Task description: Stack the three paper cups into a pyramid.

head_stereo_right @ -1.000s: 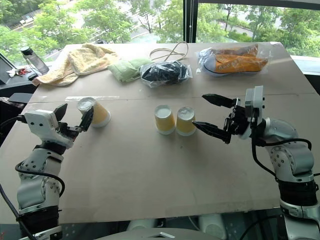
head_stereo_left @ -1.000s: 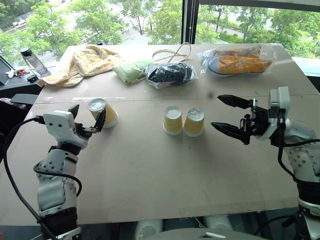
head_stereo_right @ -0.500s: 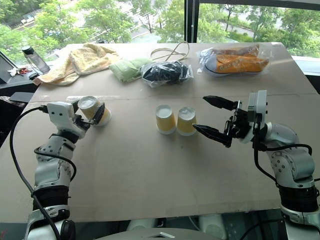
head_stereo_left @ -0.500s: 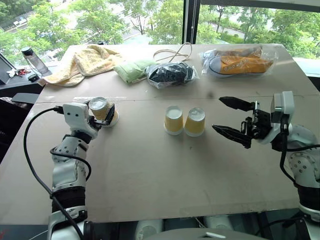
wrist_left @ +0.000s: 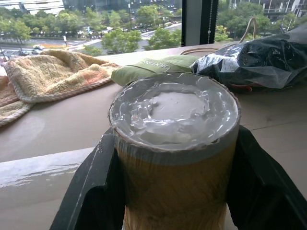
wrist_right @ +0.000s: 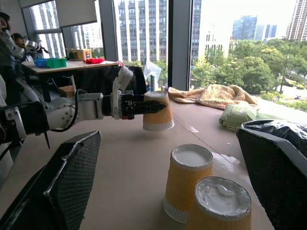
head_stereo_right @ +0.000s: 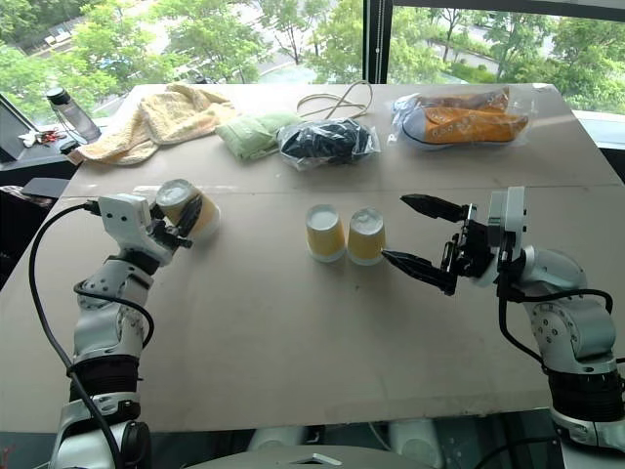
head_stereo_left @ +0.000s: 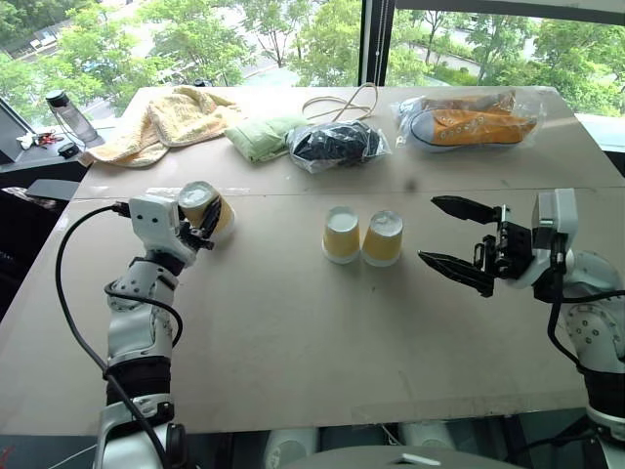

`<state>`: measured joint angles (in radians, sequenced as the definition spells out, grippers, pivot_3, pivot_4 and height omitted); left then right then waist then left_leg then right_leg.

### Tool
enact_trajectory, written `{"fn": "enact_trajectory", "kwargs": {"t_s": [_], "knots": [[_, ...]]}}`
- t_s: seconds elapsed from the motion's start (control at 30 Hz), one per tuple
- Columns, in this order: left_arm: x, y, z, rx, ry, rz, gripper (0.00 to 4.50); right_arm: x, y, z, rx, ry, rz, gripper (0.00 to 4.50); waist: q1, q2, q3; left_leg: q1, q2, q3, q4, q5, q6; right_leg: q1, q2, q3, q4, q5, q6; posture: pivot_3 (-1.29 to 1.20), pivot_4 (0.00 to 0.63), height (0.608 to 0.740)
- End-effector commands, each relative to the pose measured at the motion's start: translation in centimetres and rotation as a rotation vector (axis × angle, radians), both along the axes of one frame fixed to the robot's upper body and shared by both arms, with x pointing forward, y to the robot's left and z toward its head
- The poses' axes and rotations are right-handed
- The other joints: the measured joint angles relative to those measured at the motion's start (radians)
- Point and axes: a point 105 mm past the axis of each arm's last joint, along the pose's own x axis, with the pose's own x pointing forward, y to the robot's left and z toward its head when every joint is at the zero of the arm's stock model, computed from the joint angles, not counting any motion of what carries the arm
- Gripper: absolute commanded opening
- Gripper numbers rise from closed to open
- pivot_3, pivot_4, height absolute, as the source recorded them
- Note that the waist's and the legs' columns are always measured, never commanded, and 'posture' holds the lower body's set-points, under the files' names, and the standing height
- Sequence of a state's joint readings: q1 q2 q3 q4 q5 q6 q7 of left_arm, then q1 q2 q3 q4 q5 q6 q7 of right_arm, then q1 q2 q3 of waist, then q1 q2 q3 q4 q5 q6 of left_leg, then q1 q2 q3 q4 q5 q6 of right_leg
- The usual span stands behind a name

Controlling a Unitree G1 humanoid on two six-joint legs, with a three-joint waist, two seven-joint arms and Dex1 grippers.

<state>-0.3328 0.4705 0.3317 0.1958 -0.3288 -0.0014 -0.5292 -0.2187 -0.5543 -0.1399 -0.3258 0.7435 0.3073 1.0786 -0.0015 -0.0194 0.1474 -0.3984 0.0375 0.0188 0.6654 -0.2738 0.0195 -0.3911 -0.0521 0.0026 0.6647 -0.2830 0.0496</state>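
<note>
Cups come first: two paper cups [head_stereo_left: 361, 236] stand upside down, side by side and touching, in the middle of the counter [head_stereo_left: 293, 332], ready to be the bottom row. The third cup [head_stereo_left: 203, 207] is over at the robot's left side, upside down and tipped a little, and the left claw [head_stereo_left: 199, 219] is now clenched on it, one black finger on each side. A second ago that claw was wide with the cup between its fingers; now it has squeezed shut and looks to have lifted the cup just off the counter. That means the pick-up seems done, and the next job is likely to carry this cup across and set it on top of the two, right over where they meet. The right claw [head_stereo_left: 459, 237] waits just beside the pair with its fingers spread wide, holding nothing. Farther back lie a yellow towel [head_stereo_left: 161, 122], a green cloth [head_stereo_left: 262, 135], a dark bag [head_stereo_left: 337, 145] and a bagged orange shoe [head_stereo_left: 469, 122].
</note>
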Motion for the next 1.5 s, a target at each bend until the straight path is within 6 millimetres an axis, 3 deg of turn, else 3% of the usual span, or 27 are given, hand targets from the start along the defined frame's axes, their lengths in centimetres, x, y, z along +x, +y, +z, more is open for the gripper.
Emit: {"fn": "enact_trajectory", "kwargs": {"t_s": [0.03,0.13,0.27,0.37,0.53,0.9,1.13,1.5], "knots": [[0.3,-4.1,4.6,0.034,-0.094,-0.192,2.26,-0.2,-1.0,1.3,0.015,-0.056,-0.025,4.50,0.003,0.000,0.000,0.000,0.000,0.000,0.000,0.000,0.000,0.000,0.000,0.000,0.000,0.000,0.000,0.00,0.150,0.740],[0.2,-9.0,6.8,0.068,-0.098,-0.412,2.26,-0.2,-1.4,1.5,0.017,-0.063,-0.041,4.50,0.015,0.000,0.000,0.000,-0.001,0.000,0.002,0.000,0.000,0.001,0.000,0.000,0.000,0.000,0.000,0.00,0.150,0.740],[-1.9,-14.8,9.4,0.085,-0.127,-0.755,2.26,-0.4,-2.0,1.6,0.017,-0.062,-0.068,4.50,0.014,0.000,0.000,0.000,-0.001,0.000,0.002,0.000,0.000,0.001,0.001,0.000,0.000,0.000,0.000,0.00,0.150,0.740],[-2.6,-17.4,9.1,0.163,-0.067,-0.916,2.26,-0.6,-2.3,1.6,0.029,-0.053,-0.090,4.50,0.012,0.001,0.000,0.000,-0.001,0.000,0.002,0.001,-0.001,0.001,0.003,0.001,0.000,0.000,0.000,0.00,0.150,0.740],[-2.7,-19.8,8.2,0.221,0.022,-1.070,2.26,-1.0,-3.3,0.7,0.003,-0.024,-0.141,4.50,0.010,0.002,0.001,0.001,-0.001,0.000,0.002,0.000,0.000,0.002,0.006,0.001,0.000,0.000,0.000,0.00,0.150,0.740],[-1.1,-21.6,5.0,0.277,0.127,-1.139,2.26,-1.8,-4.6,-0.7,-0.003,0.018,-0.242,4.50,0.015,0.002,0.001,0.001,-0.002,0.000,0.003,0.000,0.000,0.002,0.006,0.002,-0.001,0.000,0.000,0.00,0.150,0.740],[-0.4,-21.8,5.9,0.309,0.092,-1.111,2.26,-1.7,-4.7,-1.0,-0.019,0.021,-0.256,4.50,0.014,0.002,0.001,0.001,-0.002,0.000,0.003,0.000,0.001,0.003,0.006,0.002,-0.001,0.000,0.000,0.00,0.150,0.740],[-1.4,-21.3,7.0,0.322,0.091,-1.132,2.26,-1.6,-4.4,-1.1,-0.019,0.023,-0.251,4.50,0.014,0.002,0.001,0.001,-0.002,0.000,0.003,0.000,0.001,0.003,0.006,0.002,-0.001,0.000,0.000,0.00,0.150,0.740]]}}
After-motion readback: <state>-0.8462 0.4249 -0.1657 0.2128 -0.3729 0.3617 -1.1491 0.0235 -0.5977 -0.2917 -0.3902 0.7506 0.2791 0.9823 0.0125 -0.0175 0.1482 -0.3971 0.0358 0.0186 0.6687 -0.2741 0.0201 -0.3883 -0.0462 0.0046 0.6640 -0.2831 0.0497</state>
